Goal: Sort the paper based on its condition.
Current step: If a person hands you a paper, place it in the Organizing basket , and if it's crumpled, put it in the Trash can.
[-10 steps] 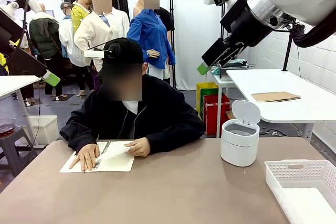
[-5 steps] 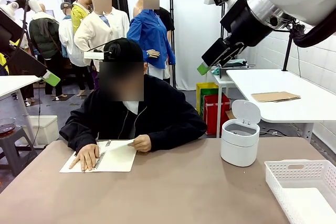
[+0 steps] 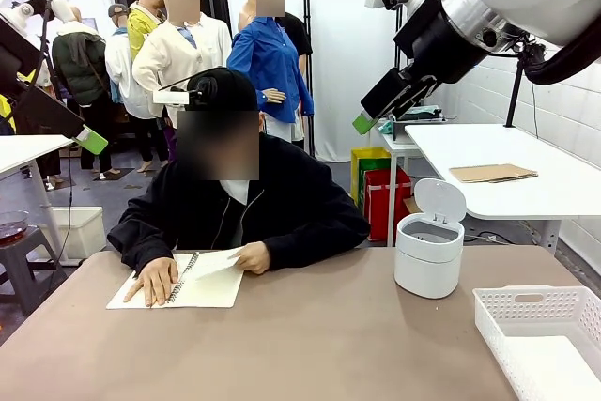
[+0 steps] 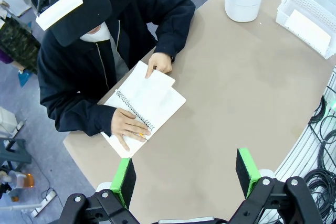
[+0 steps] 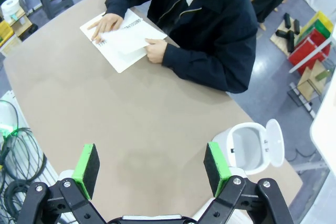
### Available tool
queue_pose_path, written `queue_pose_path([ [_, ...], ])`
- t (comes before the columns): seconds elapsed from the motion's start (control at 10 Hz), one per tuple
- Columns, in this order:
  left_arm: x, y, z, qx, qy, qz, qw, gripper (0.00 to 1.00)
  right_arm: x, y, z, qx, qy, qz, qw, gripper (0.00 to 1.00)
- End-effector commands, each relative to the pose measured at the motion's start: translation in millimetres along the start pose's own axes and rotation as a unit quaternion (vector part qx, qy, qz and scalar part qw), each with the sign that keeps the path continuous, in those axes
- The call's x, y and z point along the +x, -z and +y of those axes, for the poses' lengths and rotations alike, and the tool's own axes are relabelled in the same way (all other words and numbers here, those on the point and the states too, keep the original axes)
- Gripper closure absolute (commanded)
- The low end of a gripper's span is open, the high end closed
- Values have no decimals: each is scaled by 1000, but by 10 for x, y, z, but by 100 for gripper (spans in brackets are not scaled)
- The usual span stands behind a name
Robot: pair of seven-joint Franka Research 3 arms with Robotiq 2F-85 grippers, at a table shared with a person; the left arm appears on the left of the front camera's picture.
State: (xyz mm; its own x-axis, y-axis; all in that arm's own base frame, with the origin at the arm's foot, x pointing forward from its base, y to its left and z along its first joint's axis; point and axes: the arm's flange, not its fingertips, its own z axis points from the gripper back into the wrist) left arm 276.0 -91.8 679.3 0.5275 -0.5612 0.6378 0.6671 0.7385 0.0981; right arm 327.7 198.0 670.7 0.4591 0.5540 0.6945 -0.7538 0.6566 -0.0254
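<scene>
The left gripper (image 4: 185, 174) hangs high over the near edge of the table (image 4: 226, 87), its green pads spread wide with nothing between them. The right gripper (image 5: 151, 167) is likewise parted and empty, raised above the table's other end. Both sit well clear of the surface, which I judge leaves the person room to work.

The paper (image 3: 216, 265) to be sorted is at the far side. It is a white sheet lifted at one edge off the spiral notebook (image 3: 208, 293) by the person's hand (image 3: 252, 257). The other hand (image 3: 155, 281) presses flat near the binding, seemingly to steady the book while the page comes away. Whether the sheet is already free, I cannot tell.

Toward the robot's right stand a small white bin (image 3: 427, 265), lid tipped open, and a white perforated basket (image 3: 535, 307). These are probably the two destinations, one for spoiled sheets and one for good.
</scene>
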Motion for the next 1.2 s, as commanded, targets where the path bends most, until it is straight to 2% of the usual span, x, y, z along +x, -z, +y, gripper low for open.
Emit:
queue_pose_path([
  [0.0,-11,-7,-4,0,1,1,1000,0,18,19,-9,1,0,1,1000,0],
  [1.1,-11,-7,-4,0,1,1,1000,0,18,19,-9,1,0,1,1000,0],
])
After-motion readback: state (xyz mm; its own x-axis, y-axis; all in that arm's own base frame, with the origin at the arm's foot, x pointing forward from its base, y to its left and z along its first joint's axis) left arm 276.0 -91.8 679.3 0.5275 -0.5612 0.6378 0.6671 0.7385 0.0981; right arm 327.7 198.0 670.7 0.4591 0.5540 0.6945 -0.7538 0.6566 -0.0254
